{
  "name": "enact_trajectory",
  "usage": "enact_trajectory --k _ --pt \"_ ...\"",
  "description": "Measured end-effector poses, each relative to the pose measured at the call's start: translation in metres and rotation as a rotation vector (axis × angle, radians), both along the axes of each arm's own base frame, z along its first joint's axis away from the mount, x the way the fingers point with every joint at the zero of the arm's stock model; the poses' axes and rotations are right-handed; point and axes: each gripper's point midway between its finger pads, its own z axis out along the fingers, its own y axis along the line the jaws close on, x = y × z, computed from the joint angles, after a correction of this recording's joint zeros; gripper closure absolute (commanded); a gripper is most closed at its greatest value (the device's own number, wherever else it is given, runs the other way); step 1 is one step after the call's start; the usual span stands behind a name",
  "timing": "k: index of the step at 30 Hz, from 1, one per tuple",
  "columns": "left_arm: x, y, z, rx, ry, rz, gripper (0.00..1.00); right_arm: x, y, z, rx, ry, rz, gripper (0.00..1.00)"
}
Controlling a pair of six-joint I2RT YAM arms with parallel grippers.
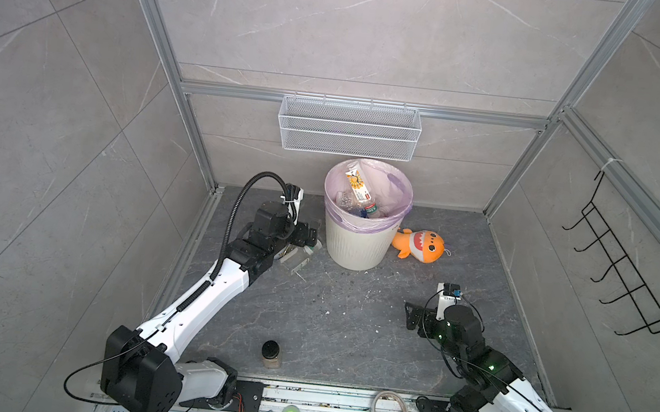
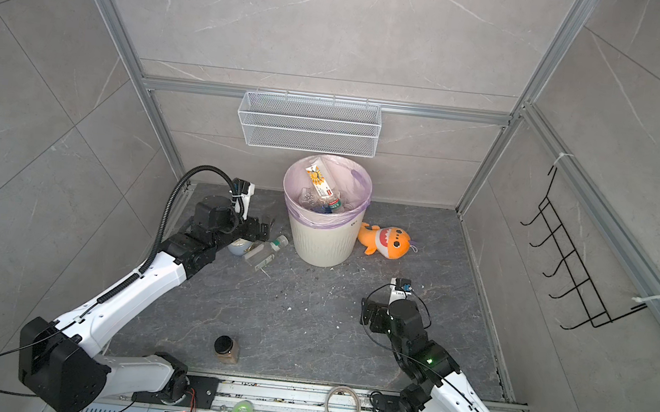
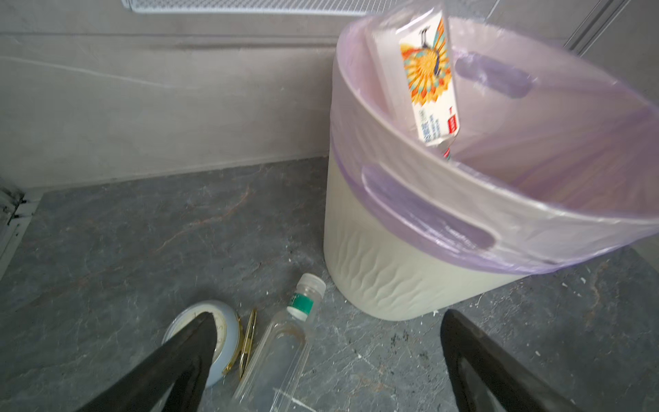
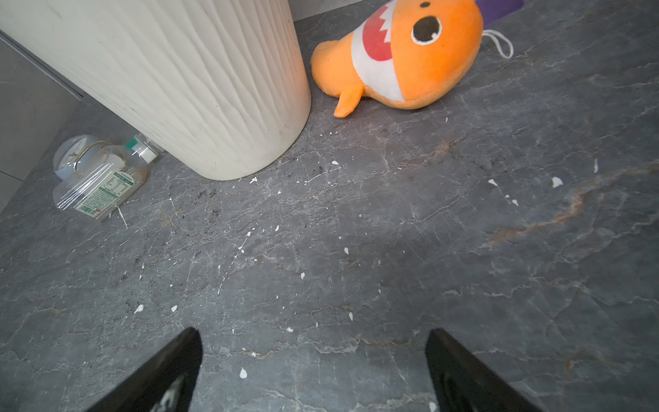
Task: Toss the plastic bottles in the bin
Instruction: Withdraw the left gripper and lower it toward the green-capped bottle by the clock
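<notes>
Bottles fill much of the bin [image 1: 362,239], which stands at the upper middle of both top views against the back wall. Several clear ones [image 1: 355,207] are heaped inside its pale purple liner, and a taller one with a white-yellow label [image 1: 357,185] leans up toward the rim. By my reading the job is nearly finished, as only one bottle [image 2: 263,252] shows outside the bin.

That last bottle lies on its side on the bench, just left of the bin's base in both top views, with its cap pointing toward the bin. It is clear and looks empty, with a green-white label, a green neck band and a whitish cap. It touches or nearly touches a round pale-blue object [image 3: 224,335] with a gold clip.

In the left wrist view, the left pincer [image 3: 328,313] stands wide open around the bottle and grips nothing. The right pincer [image 4: 313,330], at the lower right of both top views, is also spread wide and empty above bare bench, well apart from the bottle. What is left is to grasp this one bottle, lift it and drop it in.
</notes>
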Motion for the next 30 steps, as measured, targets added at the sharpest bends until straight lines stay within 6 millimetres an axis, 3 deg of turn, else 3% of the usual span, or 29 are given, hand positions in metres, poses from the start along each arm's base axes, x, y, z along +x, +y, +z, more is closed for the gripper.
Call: enact_trajectory --k 14,25,30 --pt "0.013 0.011 -0.103 0.18 0.256 0.074 0.0 0.0 0.0 0.0 0.0 0.0 0.0 0.01" --pt "0.019 0.011 -0.165 0.233 0.414 0.061 0.02 0.0 0.001 -0.003 -0.006 0.009 0.003 0.01" --pt "0.023 0.011 -0.178 0.233 0.452 0.058 0.02 0.0 0.001 -0.004 -0.008 0.013 0.004 0.01"
